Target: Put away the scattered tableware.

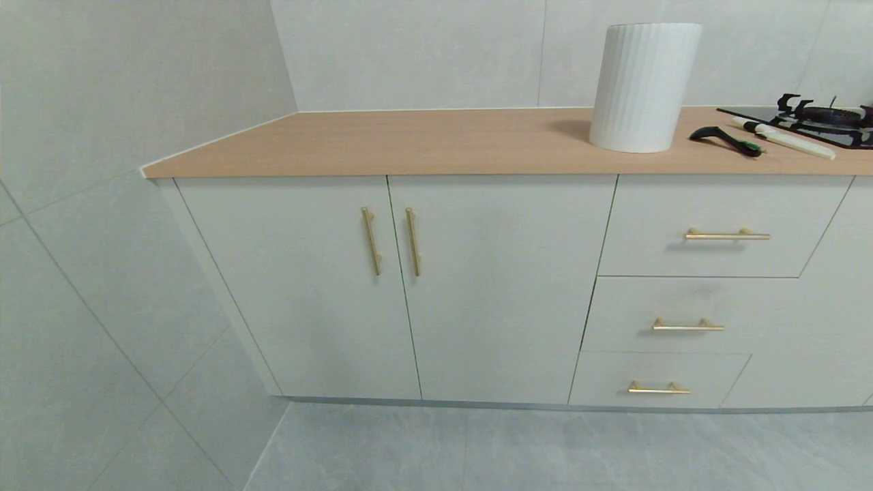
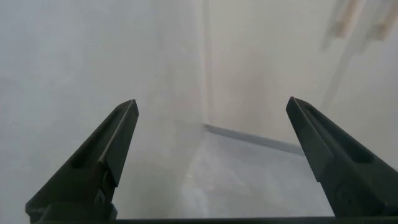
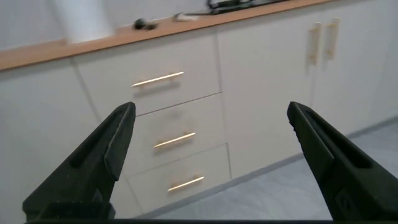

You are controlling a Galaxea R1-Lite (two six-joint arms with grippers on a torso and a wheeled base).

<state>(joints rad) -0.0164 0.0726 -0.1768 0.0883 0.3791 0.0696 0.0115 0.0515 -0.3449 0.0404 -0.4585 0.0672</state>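
Pointing spread, empty right gripper (image 3: pixel 211 105) at drawers (image 3: pixel 163 106); aiming left gripper (image 2: pixel 211 101), likewise spread, at wall (image 2: pixel 93 56); spotting knife (image 1: pixel 784 137) near canister (image 1: pixel 644 85).

Head camera overlooks bench (image 1: pixel 409 140) and drawers (image 1: pixel 682 300); those drawers lie far beyond right claw (image 3: pixel 210 109); left claw (image 2: pixel 211 101) faces wall (image 2: pixel 93 50).

Kitchen corner: pale grey tiled walls (image 1: pixel 102 102), grey tiled floor (image 1: pixel 545 450). Off-white cabinet (image 1: pixel 818 327) under a wood-top counter (image 1: pixel 409 140) that butts into the left wall. Two doors (image 1: pixel 300 293) with vertical gold handles (image 1: pixel 372 240); three stacked drawers (image 1: pixel 709 204) to the right. Soft, even light.
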